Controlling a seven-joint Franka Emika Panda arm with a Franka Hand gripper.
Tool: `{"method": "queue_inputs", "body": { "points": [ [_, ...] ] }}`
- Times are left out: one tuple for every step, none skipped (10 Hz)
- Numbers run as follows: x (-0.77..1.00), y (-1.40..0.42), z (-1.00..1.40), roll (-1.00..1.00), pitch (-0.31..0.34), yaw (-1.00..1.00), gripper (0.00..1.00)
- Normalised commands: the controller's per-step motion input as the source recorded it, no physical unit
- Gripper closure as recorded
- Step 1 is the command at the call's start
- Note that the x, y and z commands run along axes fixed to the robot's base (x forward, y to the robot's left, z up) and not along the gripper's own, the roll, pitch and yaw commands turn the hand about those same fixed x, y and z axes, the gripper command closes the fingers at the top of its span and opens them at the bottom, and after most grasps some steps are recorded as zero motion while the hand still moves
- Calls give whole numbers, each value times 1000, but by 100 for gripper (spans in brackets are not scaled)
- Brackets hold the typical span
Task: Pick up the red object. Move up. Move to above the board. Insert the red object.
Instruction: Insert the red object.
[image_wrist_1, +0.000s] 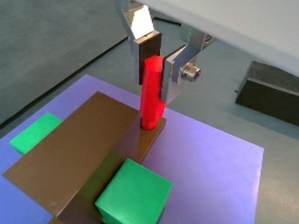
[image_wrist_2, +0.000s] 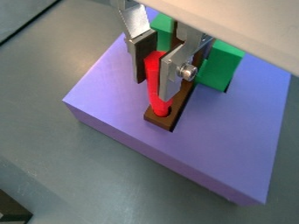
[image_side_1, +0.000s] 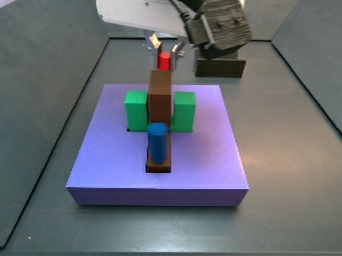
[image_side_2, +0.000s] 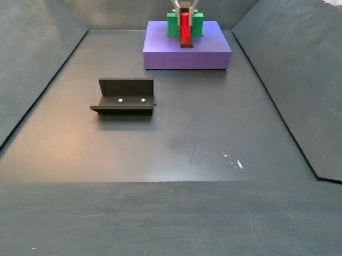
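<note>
The red object (image_wrist_1: 152, 92) is a slim red peg standing upright between my gripper's (image_wrist_1: 156, 84) two silver fingers, which are shut on its upper part. Its lower end sits in a hole at the end of the brown block (image_wrist_1: 82, 149) on the lavender board (image_wrist_1: 211, 166). Another wrist view shows the same grip (image_wrist_2: 156, 84), with the peg's (image_wrist_2: 156, 87) foot in the brown block's (image_wrist_2: 163, 118) hole on the board (image_wrist_2: 117, 101). In a side view the gripper (image_side_1: 163, 45) holds the peg (image_side_1: 164, 61) at the far end of the board (image_side_1: 201, 160).
Green blocks (image_wrist_1: 135, 194) (image_wrist_1: 38, 133) flank the brown block. A blue peg (image_side_1: 158, 142) stands at the brown block's near end. A dark olive box (image_side_1: 221, 68) sits behind the board. The fixture (image_side_2: 123, 97) stands on the floor away from the board (image_side_2: 167, 55).
</note>
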Motion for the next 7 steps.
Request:
{"method": "queue_inputs", "body": {
  "points": [
    [-89,0,0,154,109,-377,100],
    [0,-14,0,114,116,-257,100],
    [0,-77,0,150,100,-191,100],
    [0,-66,0,191,91,-189,100],
    [0,-100,-3,197,71,-177,100],
    [0,-137,-43,183,46,-171,100],
    [0,-83,-117,156,6,-220,100]
  ]
}}
